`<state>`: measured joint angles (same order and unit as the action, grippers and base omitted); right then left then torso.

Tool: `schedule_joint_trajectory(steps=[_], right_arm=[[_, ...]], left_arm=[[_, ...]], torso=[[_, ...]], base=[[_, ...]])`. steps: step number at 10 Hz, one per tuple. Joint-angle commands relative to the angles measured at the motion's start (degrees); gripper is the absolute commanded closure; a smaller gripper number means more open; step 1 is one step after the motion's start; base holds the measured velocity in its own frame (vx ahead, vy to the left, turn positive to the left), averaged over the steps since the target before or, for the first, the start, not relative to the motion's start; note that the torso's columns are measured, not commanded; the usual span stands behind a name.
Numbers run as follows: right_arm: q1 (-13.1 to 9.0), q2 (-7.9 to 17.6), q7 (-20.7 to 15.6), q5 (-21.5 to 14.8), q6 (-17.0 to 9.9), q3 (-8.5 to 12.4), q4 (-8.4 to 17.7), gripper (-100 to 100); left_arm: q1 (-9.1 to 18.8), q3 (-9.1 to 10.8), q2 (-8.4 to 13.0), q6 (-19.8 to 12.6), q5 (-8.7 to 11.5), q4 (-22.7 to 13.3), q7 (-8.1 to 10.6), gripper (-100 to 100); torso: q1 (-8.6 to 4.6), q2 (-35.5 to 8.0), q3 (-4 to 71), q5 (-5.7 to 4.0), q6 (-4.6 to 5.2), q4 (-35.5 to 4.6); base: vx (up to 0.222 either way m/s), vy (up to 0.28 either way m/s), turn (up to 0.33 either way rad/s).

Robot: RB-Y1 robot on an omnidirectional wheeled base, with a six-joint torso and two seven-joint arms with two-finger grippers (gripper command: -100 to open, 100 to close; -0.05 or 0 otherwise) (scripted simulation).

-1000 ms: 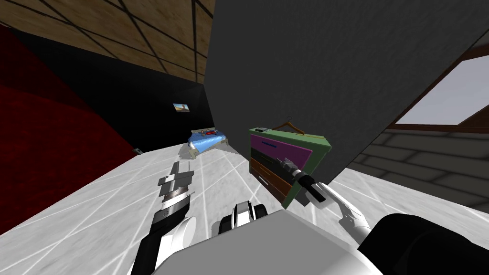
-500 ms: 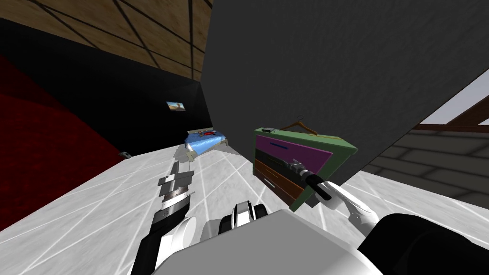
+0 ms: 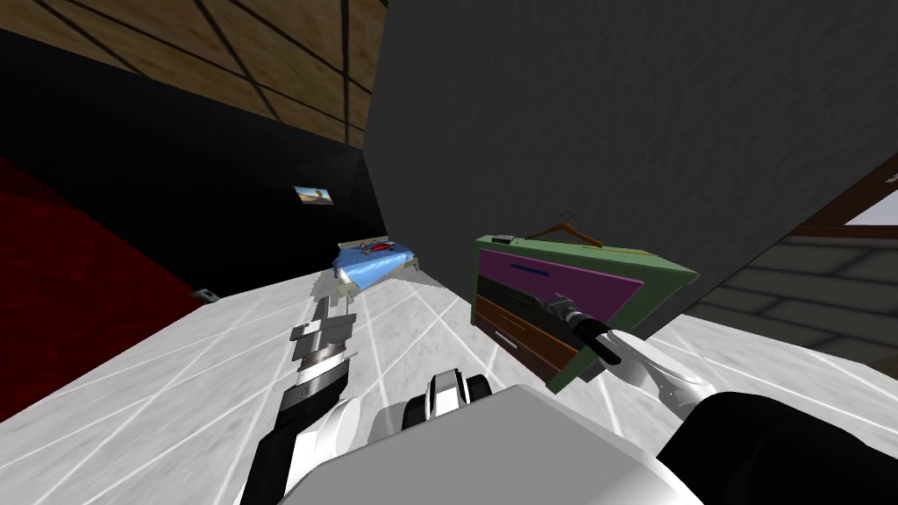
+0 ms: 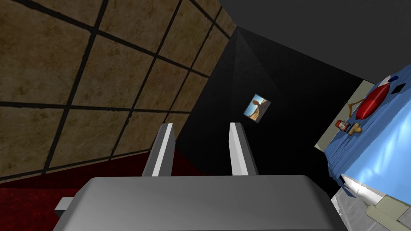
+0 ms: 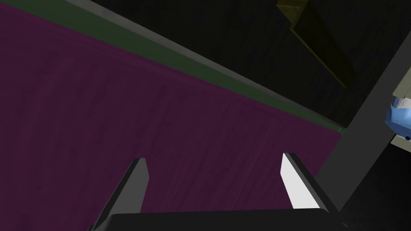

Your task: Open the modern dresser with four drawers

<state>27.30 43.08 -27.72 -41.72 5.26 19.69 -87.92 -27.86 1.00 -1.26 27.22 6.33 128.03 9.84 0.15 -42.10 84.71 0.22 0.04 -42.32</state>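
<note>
The dresser has a green frame and stands against a dark grey wall. Its top drawer front is purple, the second one dark, and the lower ones are brown. My right gripper is open and close to the drawer fronts, about where the purple front meets the dark one. In the right wrist view the right gripper faces the purple front with nothing between its fingers; the green frame strip runs beyond. My left gripper hangs open and empty over the floor, left of the dresser; its fingers stand apart.
A clothes hanger and a small dark item lie on the dresser's top. A bed with a blue cover stands farther back along the wall. A window is at the right, a small picture on the far black wall.
My view has moved forward, so the dresser now sits farther right and a little larger in the picture. My right gripper stays at the drawer fronts. The left arm holds still.
</note>
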Motion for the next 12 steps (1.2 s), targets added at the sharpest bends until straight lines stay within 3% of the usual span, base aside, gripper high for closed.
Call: schedule_joint_trajectory(steps=[1,2,4,5,7,8,10,12], right_arm=[[-0.4,2.7,-2.5,-3.5,-3.0,1.0,3.5,-100],[-0.4,2.7,-2.5,-3.5,-3.0,1.0,3.6,-100],[-0.7,5.9,-5.0,-7.0,-5.4,2.2,7.5,-100],[-0.7,5.9,-5.0,-7.0,-5.4,2.2,7.5,-100],[-0.9,8.8,-7.3,-10.2,-7.6,3.3,10.8,-100],[-0.9,8.8,-7.3,-10.2,-7.6,3.3,10.8,-100],[-1.1,11.7,-9.2,-12.9,-9.5,4.3,14.1,-100],[-1.1,13.0,-10.1,-14.1,-10.3,4.7,15.3,-100]], left_arm=[[0.0,0.01,0.0,0.0,0.0,0.0,0.0,0],[0.0,0.01,0.0,0.0,0.0,0.0,0.0,0],[0.0,0.01,0.0,0.0,0.0,0.0,0.0,0],[0.0,0.01,0.0,0.0,0.0,0.0,0.0,0],[0.0,0.01,0.0,0.0,0.0,0.0,0.0,0],[0.0,0.01,0.0,0.0,0.0,0.0,0.0,0],[0.0,0.01,0.0,0.0,0.0,0.0,0.0,0],[0.0,0.01,0.0,0.0,0.0,0.0,0.0,0]], torso=[[-0.33,-0.2,-0.1,-0.18,-0.06,0.0],[-0.43,-0.3,-0.2,-0.3,-0.02,0.0],[-0.44,-0.3,-0.2,-0.19,-0.01,-0.1],[-0.11,-0.1,-0.1,-0.03,0.06,0.0],[-0.25,-0.1,-0.1,-0.24,-0.03,0.0],[-0.11,0.0,0.0,-0.2,-0.03,0.1],[-0.21,-0.3,-0.2,-0.24,-0.03,0.0],[-0.19,-0.3,-0.2,-0.23,-0.05,0.0]], base=[[0.133,0.16,-0.033],[0.091,0.119,-0.047],[0.099,0.179,-0.074],[0.095,0.157,-0.07],[0.132,0.158,-0.073],[0.106,0.137,-0.04],[0.092,0.162,-0.06],[0.059,0.128,-0.035]])
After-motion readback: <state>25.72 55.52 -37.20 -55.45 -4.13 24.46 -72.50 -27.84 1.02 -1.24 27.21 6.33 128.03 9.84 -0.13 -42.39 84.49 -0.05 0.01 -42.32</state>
